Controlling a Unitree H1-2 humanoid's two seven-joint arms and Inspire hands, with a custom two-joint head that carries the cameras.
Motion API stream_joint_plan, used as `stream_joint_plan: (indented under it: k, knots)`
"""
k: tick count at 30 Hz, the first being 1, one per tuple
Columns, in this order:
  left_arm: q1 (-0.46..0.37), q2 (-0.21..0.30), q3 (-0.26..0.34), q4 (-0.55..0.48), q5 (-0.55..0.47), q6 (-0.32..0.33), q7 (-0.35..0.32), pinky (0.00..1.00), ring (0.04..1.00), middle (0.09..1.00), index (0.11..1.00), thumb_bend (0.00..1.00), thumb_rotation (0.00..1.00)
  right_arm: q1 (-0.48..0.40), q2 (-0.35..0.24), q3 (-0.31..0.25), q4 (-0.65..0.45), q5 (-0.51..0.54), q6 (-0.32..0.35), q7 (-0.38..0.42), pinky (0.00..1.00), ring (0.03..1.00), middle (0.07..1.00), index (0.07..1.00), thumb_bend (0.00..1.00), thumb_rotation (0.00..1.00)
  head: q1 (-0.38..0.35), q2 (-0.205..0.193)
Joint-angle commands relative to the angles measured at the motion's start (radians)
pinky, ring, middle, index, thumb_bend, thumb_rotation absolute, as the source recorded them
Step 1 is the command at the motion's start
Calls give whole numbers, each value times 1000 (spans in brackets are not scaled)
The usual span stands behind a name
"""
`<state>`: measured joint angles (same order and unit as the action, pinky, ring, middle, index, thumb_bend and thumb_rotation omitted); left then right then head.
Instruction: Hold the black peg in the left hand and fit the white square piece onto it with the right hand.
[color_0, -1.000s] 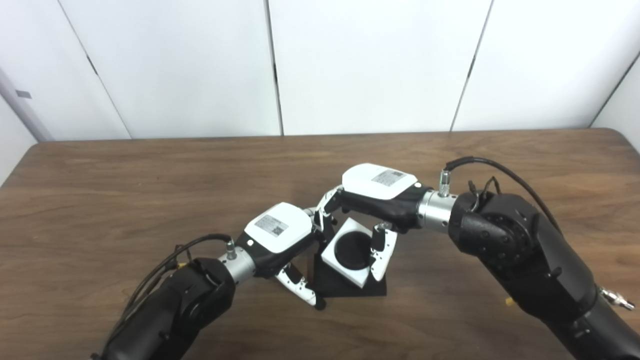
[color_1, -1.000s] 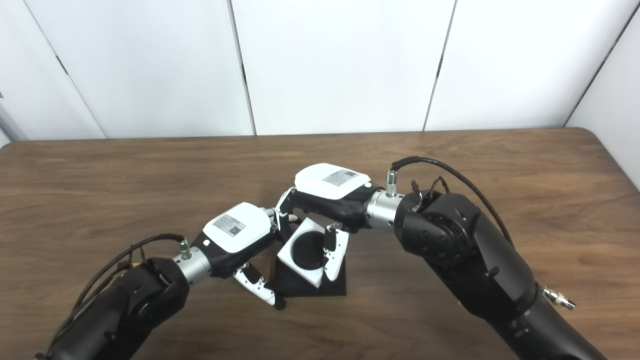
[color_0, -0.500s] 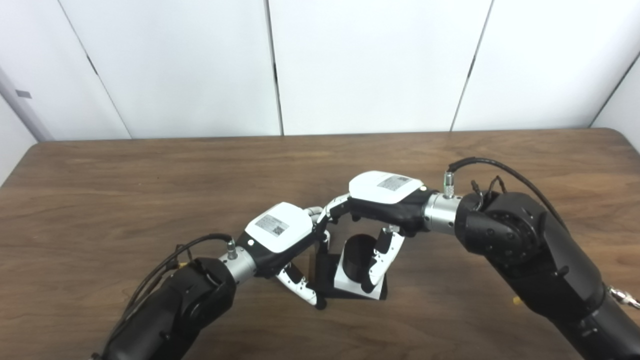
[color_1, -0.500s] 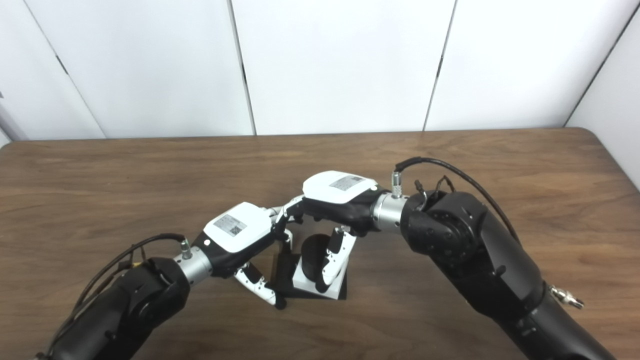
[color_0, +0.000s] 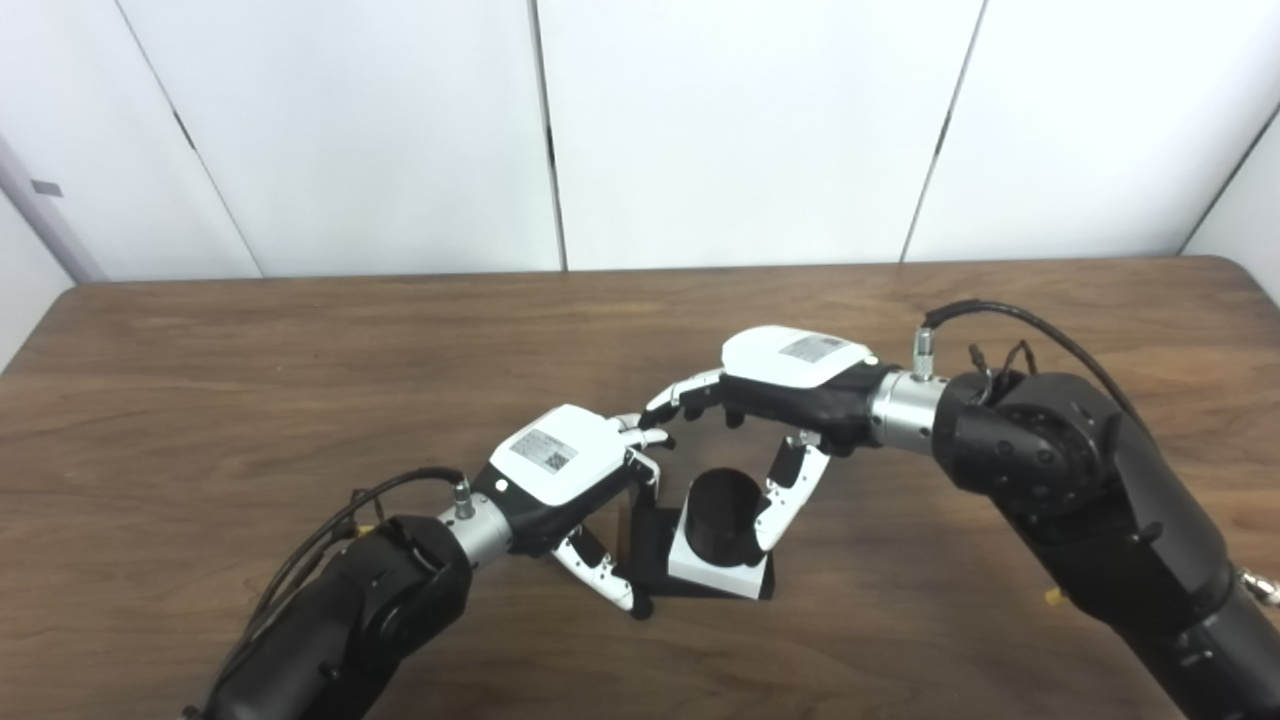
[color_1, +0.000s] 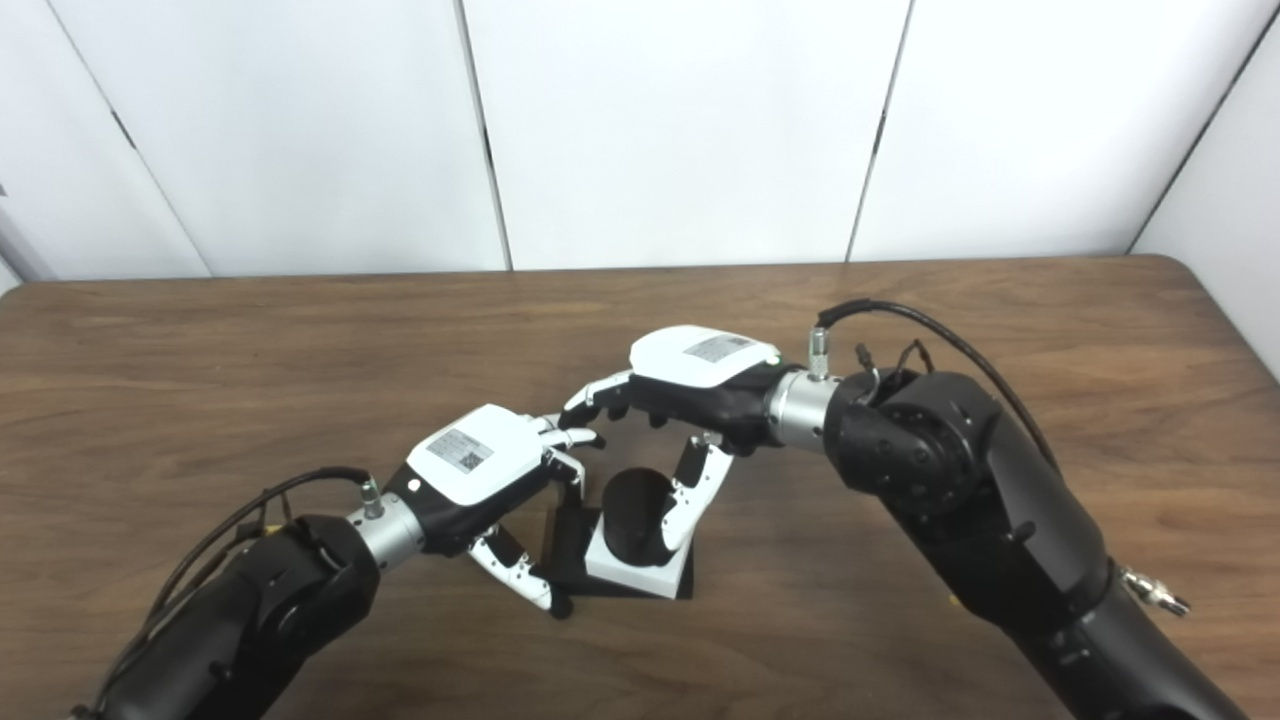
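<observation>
The white square piece (color_0: 712, 573) sits low around the black peg (color_0: 722, 515), on the peg's black base plate (color_0: 650, 560) on the desk (color_0: 250, 380). Both look rigid, light and smooth; flat side faces suit gripping. The right hand (color_0: 790, 390) hangs above, fingers (color_0: 785, 495) spread, holding nothing. The left hand (color_0: 560, 475) closes on the base's left edge, crowding that side.

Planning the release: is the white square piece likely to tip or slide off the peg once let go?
Probably not: the white square piece sits low and flat on the black base, ringing the black peg. It looks rigid, so the peg should block sliding.
</observation>
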<state>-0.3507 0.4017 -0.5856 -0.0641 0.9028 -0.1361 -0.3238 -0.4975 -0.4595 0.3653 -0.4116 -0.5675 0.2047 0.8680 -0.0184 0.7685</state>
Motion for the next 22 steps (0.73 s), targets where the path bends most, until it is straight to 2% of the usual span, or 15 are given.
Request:
stream_joint_plan:
  k: [1,5,7,10,13,17,22]
  knots:
    - [27,2,-39,31,59,8,-63,817,924,901,488,521,79,-49,-17,-44,-33,17,-2,-40,622,796,840,821,924,298,-1,0]
    - [28,5,-40,30,66,6,-53,808,920,904,488,521,79,-65,-35,-96,-40,25,16,-47,640,801,838,810,852,246,-1,0]
    - [28,6,-40,32,67,2,-47,806,919,903,488,521,79,-64,-44,-130,-35,33,12,-69,607,770,827,771,800,215,-1,0]
    - [26,6,-40,39,68,-1,-41,799,915,896,488,522,79,-46,-54,-192,-26,57,13,-117,585,753,820,719,709,195,-9,-3]
    - [24,7,-39,36,65,7,-55,812,922,901,488,521,79,-2,-54,-266,-19,81,2,-197,632,772,811,694,652,183,-12,-3]
    - [25,8,-37,37,62,8,-54,809,918,897,488,522,79,74,-28,-334,-37,76,25,-301,661,769,788,675,623,158,-14,-4]
    - [25,13,-35,41,59,3,-52,817,921,898,488,521,79,181,59,-424,-21,112,21,-467,589,734,777,674,602,83,-20,-3]
